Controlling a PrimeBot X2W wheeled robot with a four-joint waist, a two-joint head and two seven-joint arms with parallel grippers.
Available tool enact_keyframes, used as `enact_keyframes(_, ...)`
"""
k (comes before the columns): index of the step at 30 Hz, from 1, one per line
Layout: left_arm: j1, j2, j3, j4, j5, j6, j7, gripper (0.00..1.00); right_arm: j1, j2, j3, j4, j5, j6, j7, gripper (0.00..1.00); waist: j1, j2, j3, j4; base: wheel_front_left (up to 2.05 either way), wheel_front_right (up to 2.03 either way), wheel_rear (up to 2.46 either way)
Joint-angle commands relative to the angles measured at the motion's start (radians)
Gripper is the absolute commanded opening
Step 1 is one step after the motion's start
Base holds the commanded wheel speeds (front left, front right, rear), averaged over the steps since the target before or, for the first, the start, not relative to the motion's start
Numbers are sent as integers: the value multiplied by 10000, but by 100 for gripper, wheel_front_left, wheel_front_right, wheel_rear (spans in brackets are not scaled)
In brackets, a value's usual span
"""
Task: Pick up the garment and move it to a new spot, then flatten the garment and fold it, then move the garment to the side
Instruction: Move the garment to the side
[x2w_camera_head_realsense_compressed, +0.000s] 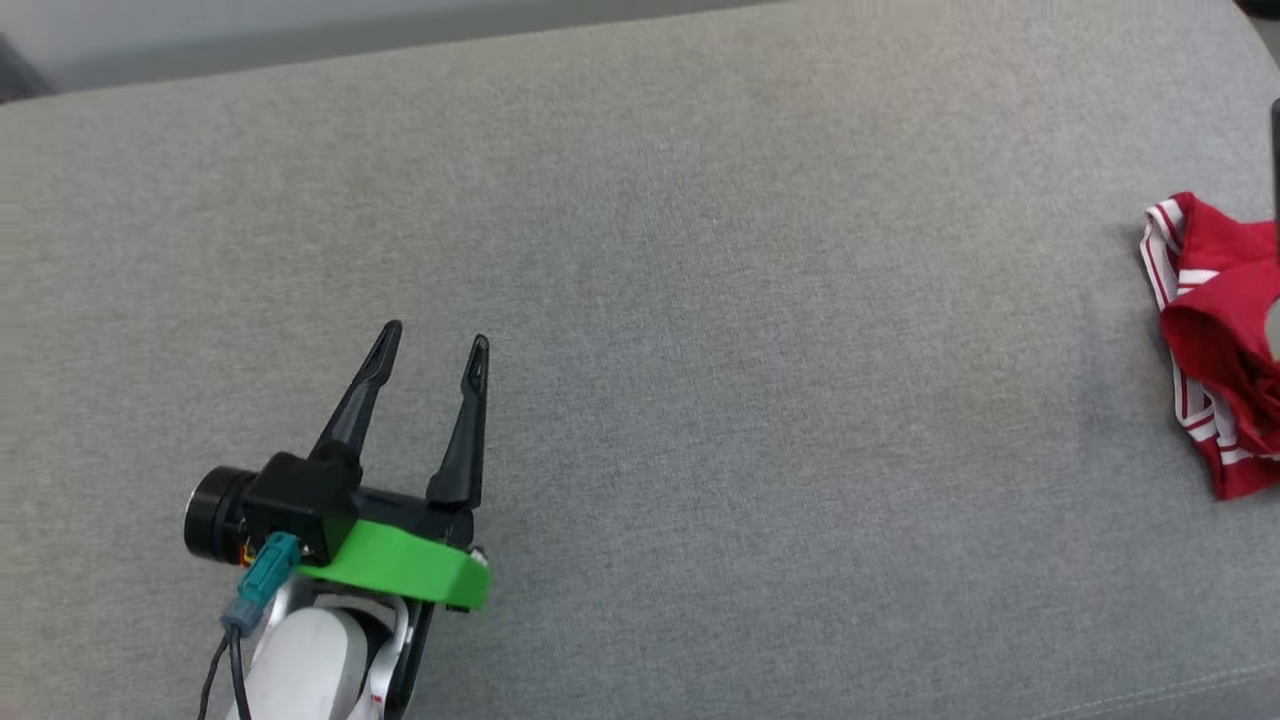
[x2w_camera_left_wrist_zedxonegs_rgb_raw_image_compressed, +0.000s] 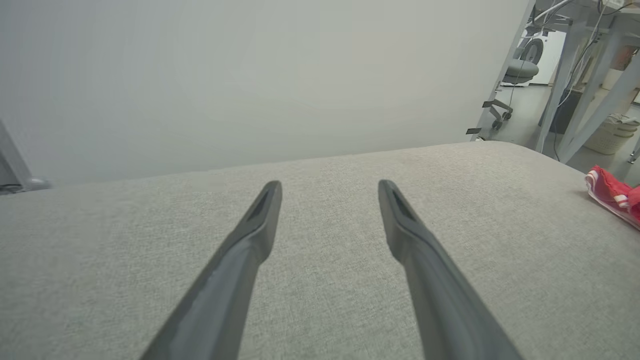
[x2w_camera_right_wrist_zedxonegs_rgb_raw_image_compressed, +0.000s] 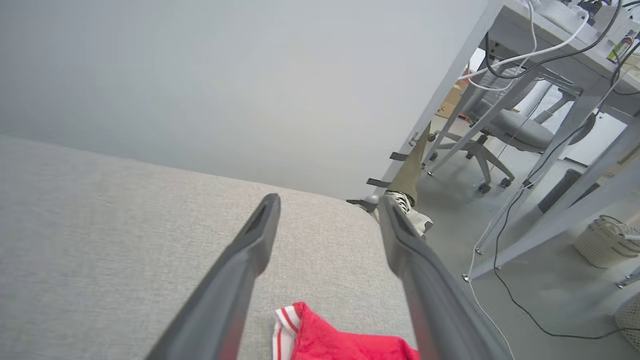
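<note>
Garment (x2w_camera_head_realsense_compressed: 1212, 335): 1, crumpled; left hand (x2w_camera_head_realsense_compressed: 436, 335), right hand (x2w_camera_right_wrist_zedxonegs_rgb_raw_image_compressed: 328, 200): 2

Your light was bright and even; the dark two-fingered left gripper (x2w_camera_head_realsense_compressed: 436, 333) cast a faint shadow on grey woven fabric (x2w_camera_head_realsense_compressed: 700, 300).

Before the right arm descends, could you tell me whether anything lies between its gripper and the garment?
Nothing visible does: the open right gripper hangs near the garment, with bare grey cushion around it.

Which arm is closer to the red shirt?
Right. The right end effector is close over the red shirt, open; the left end effector sits far to the shirt's left across the grey cushion.
</note>
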Motion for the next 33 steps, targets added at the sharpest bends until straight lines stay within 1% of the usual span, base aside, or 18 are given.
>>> enact_keyframes(1,265,-103,150,95,-71,4,-56,100,479,281,-71,-559,120,-9,-50,100,1,0,-1322,771,0,0,0)
enact_keyframes(5,668,-334,458,276,25,-67,-57,100,1757,1134,-188,-2023,399,-9,-98,100,1,0,-1735,1082,0,0,0)
enact_keyframes(7,808,-443,591,340,125,-90,-57,100,2322,1517,-243,-2561,456,-9,-212,100,1,0,-1866,1235,0,0,0)
enact_keyframes(11,1037,-645,758,482,343,-227,-58,100,3331,2272,-293,-3155,495,-9,-438,100,1,0,-2091,1507,0,0,0)
enact_keyframes(13,1155,-691,823,547,591,-242,-58,100,3798,2623,-197,-3271,539,-9,-592,100,1,0,-2210,1611,0,0,0)
enact_keyframes(15,1277,-871,953,573,632,-246,-58,100,4213,2919,-115,-3257,620,-9,-838,100,1,0,-2278,1703,0,0,0)
enact_keyframes(22,1589,-1165,1111,836,979,-467,-58,100,5213,3799,-77,-3055,472,-9,-1520,100,1,0,-2452,1905,0,0,0)
enact_keyframes(27,1647,-1315,1295,860,1078,-604,-58,100,5592,4174,-113,-2908,321,-9,-1674,100,1,0,-2515,1955,0,0,0)
enact_keyframes(33,1739,-1446,1387,854,1119,-775,-58,100,5692,4346,-97,-2769,218,-9,-1743,100,1,0,-2584,1961,0,0,0)
